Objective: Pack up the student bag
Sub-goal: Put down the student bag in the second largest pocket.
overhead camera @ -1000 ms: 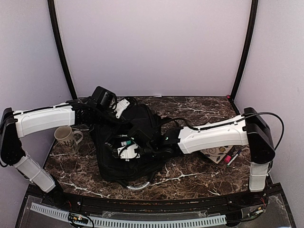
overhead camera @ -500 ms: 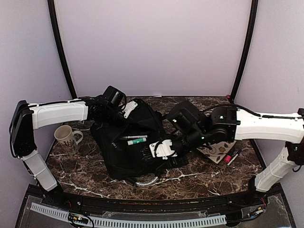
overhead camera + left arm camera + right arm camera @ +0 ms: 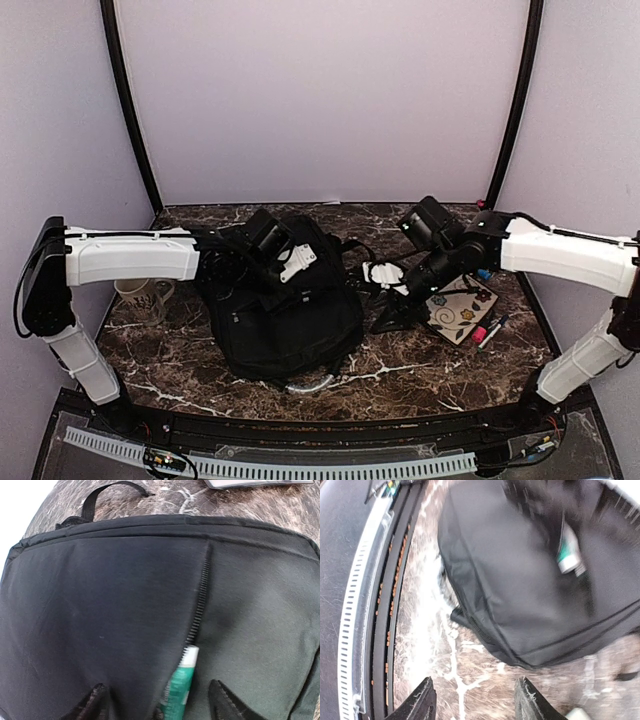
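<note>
Mid-table lies the student bag (image 3: 290, 325) — a mug (image 3: 133, 295) half hidden behind the left arm (image 3: 130, 256) on one side, a patterned notebook (image 3: 460, 312) and pink marker (image 3: 487, 332) on the other. A green-white tube (image 3: 181, 687) pokes from its zipper, between the spread fingers of the left gripper (image 3: 158, 690); the right gripper (image 3: 474, 682) gapes empty.

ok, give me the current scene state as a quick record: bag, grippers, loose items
bag: black student bag lying flat on the marble table
zipper: green-and-white tube pokes out of the zipper slit
left gripper: open, over the bag, fingers either side of the tube, not touching it
right gripper: open, empty, over the table by the bag's edge
loose items: mug left of the bag; patterned pad and pink marker to its right
</note>
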Available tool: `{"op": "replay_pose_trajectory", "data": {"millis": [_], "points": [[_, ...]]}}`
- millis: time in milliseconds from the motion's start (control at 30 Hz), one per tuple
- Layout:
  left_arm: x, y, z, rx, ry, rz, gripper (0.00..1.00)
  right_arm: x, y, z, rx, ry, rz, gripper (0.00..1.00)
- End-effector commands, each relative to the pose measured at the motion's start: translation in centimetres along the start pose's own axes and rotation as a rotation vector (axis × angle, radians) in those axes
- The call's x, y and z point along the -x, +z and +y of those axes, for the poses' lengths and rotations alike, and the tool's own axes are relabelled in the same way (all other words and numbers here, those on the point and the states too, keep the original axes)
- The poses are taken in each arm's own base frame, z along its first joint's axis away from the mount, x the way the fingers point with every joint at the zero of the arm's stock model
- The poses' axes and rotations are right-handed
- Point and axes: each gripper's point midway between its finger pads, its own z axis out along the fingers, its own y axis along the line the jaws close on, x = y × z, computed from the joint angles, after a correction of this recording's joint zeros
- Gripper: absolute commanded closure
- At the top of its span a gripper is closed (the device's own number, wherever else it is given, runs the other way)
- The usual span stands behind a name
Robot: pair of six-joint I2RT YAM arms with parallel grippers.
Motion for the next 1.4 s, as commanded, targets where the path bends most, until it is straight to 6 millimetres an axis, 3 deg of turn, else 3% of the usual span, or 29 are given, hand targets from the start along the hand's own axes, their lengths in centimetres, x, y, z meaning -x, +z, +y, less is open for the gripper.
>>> {"op": "replay_pose_trajectory", "data": {"millis": [0,133,367,533,700,867,1033,1167,1267,1367], "points": [[-0.9,-1.6,0.5,0.070,0.077,0.005,0.26,-2.5,4.5,-1.2,0.017,0.132,0.048,0.47],[-1.6,-1.3,1.7,0.148,0.112,0.025,0.25,-3.9,6.2,-2.2,-0.010,0.165,0.060,0.45],[-1.9,0.5,5.8,0.386,0.164,0.079,0.27,-4.8,8.6,-2.8,0.009,0.208,0.072,0.44],[0.5,0.0,10.8,0.628,0.059,0.026,0.32,-4.7,8.6,-2.0,0.051,0.229,0.063,0.44],[0.2,0.3,13.2,0.829,0.048,0.069,0.45,-4.8,7.8,-1.0,0.077,0.248,0.053,0.44],[1.0,-0.4,13.3,0.816,0.051,0.043,0.57,-4.0,5.7,-0.6,0.098,0.228,0.029,0.43],[1.4,0.6,11.3,0.650,0.134,0.047,0.47,-3.0,3.3,-1.0,0.122,0.235,0.001,0.43],[2.4,-0.1,9.4,0.488,0.091,-0.027,0.36,-2.1,-0.1,-1.9,0.079,0.253,-0.046,0.40],[2.5,-0.4,8.3,0.407,0.079,-0.040,0.32,-1.7,-3.3,-4.4,-0.036,0.272,-0.086,0.39],[1.7,0.2,7.9,0.380,0.088,0.004,0.32,-3.3,-6.0,-7.8,-0.176,0.346,-0.105,0.38]]}}
